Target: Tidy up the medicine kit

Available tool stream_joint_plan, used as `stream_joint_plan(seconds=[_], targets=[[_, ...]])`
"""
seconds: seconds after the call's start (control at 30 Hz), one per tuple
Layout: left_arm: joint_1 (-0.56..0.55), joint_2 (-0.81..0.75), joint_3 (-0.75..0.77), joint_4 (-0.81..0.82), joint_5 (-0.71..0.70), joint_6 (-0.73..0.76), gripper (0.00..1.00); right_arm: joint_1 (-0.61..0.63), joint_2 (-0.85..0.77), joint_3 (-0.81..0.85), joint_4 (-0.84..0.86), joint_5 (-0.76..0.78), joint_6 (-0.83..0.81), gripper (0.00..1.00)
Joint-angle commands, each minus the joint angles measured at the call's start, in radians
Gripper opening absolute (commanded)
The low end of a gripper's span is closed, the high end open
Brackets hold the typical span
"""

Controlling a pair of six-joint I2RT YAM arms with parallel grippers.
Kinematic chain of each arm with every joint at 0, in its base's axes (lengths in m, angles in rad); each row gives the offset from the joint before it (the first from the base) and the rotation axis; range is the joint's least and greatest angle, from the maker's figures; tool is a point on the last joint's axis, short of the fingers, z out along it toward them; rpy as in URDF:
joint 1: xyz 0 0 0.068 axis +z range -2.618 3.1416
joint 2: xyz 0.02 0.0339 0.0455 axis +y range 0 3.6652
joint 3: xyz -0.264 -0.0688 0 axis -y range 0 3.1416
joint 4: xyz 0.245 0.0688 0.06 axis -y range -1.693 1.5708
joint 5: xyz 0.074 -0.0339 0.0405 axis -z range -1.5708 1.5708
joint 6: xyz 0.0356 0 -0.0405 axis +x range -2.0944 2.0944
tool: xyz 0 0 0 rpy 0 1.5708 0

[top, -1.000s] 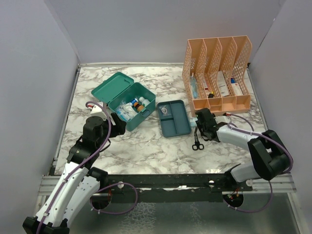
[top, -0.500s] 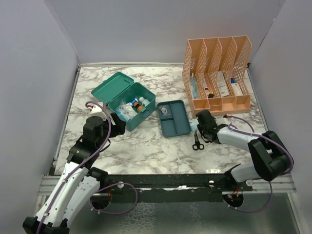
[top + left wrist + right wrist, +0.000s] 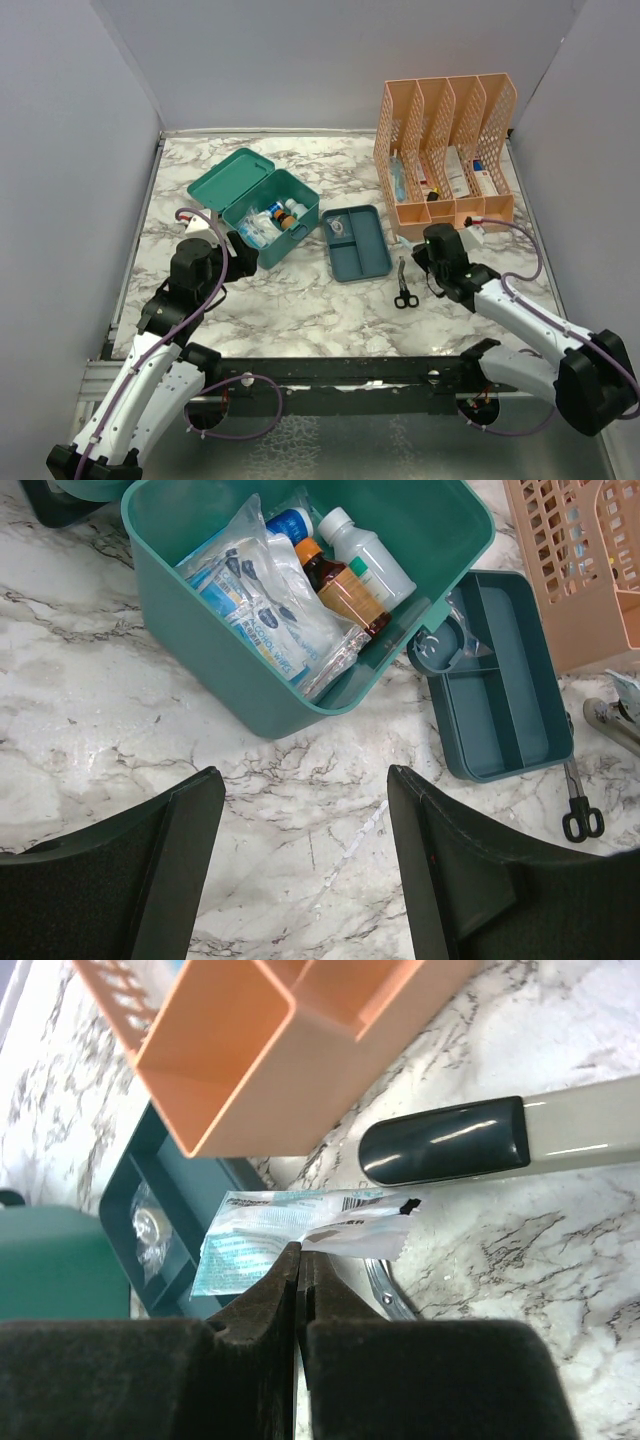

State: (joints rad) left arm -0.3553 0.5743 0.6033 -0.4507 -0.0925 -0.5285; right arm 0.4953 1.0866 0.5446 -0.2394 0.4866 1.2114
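Observation:
The teal medicine kit [image 3: 270, 212] stands open at the left, lid [image 3: 225, 175] back. It holds bottles [image 3: 350, 570] and gauze packets [image 3: 255, 595]. Its divided insert tray [image 3: 360, 245] lies on the table to its right, with a small clear packet [image 3: 458, 620] in one compartment. My right gripper [image 3: 300, 1260] is shut on a white-and-teal sachet [image 3: 290, 1230] and holds it above the table by the tray's right edge; in the top view it [image 3: 422, 256] is just right of the tray. My left gripper [image 3: 305, 880] is open and empty, in front of the kit [image 3: 240, 258].
Black-handled scissors [image 3: 403, 288] lie right of the tray, their blade below the sachet [image 3: 385, 1300]. A beige stick with a dark tip [image 3: 450, 1140] lies by the peach lattice organizer [image 3: 445, 150], which holds boxes and tubes at the back right.
My right arm has swung its elbow out to the right and raised the gripper with the sachet, uncovering the scissors' blades. The left arm has not moved.

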Motion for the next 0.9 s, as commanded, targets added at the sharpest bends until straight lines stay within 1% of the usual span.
stream_joint_plan(seconds=[0.0, 0.17, 0.3, 0.37, 0.53, 0.67, 0.8, 0.87], targets=[[0.000, -0.008, -0.007, 0.009, -0.015, -0.002, 0.70, -0.007, -0.077, -0.011, 0.033, -0.088, -0.243, 0.01], [0.001, -0.007, -0.005, 0.009, -0.012, -0.002, 0.70, -0.006, -0.106, 0.022, 0.107, -0.219, -0.440, 0.01], [0.001, -0.012, -0.007, 0.010, -0.012, -0.002, 0.70, -0.007, -0.060, 0.076, 0.143, -0.382, -0.614, 0.01], [0.001, -0.013, -0.007, 0.009, -0.012, -0.002, 0.70, -0.006, -0.024, 0.104, 0.146, -0.457, -0.675, 0.01], [0.001, -0.014, -0.007, 0.010, -0.010, -0.003, 0.70, -0.004, 0.078, 0.164, 0.169, -0.673, -0.791, 0.01], [0.001, -0.015, -0.007, 0.010, -0.010, -0.003, 0.70, -0.005, 0.165, 0.215, 0.173, -0.826, -0.844, 0.01], [0.000, -0.017, -0.006, 0.008, -0.015, -0.004, 0.70, -0.003, 0.225, 0.270, 0.167, -0.922, -0.864, 0.01], [0.001, -0.019, -0.007, 0.009, -0.013, -0.009, 0.70, -0.002, 0.251, 0.286, 0.162, -0.928, -0.876, 0.01]])
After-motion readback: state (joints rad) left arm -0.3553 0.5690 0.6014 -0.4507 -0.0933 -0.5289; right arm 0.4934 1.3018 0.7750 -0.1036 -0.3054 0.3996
